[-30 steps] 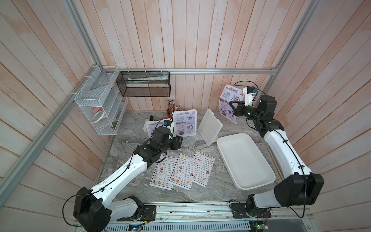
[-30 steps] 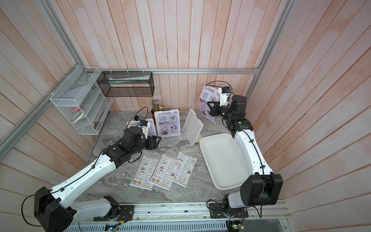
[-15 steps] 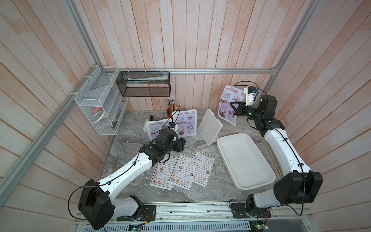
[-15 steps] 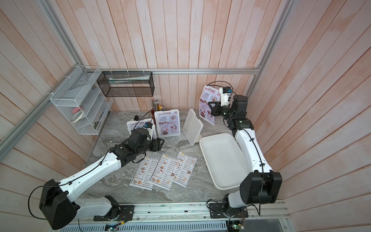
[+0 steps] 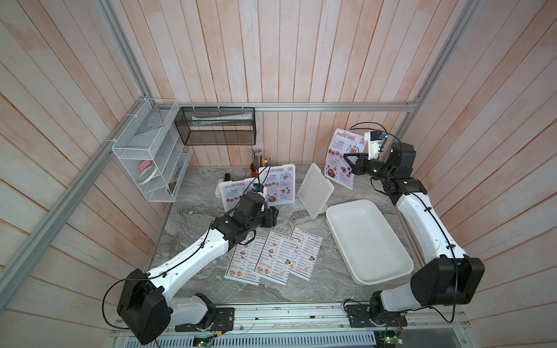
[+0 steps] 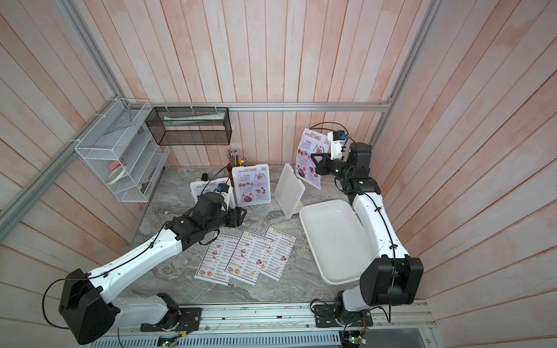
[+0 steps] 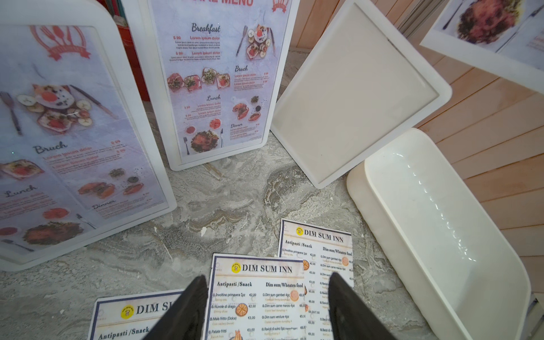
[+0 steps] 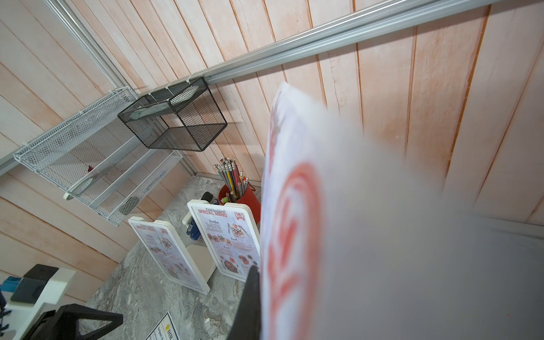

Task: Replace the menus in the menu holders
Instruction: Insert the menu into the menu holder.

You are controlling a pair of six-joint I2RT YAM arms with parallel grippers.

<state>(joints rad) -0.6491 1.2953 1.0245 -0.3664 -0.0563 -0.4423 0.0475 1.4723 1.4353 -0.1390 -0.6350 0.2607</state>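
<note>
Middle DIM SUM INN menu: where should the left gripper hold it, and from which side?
Probably the heading edge of the middle menu, from above: it lies flat on the table, and that edge is free, near the open jaws of the left gripper.

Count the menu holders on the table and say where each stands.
3. The left holder, filled, stands partly behind the left arm; the middle holder beside it is filled too; the empty holder stands near the white tray. None seems hidden.
</note>
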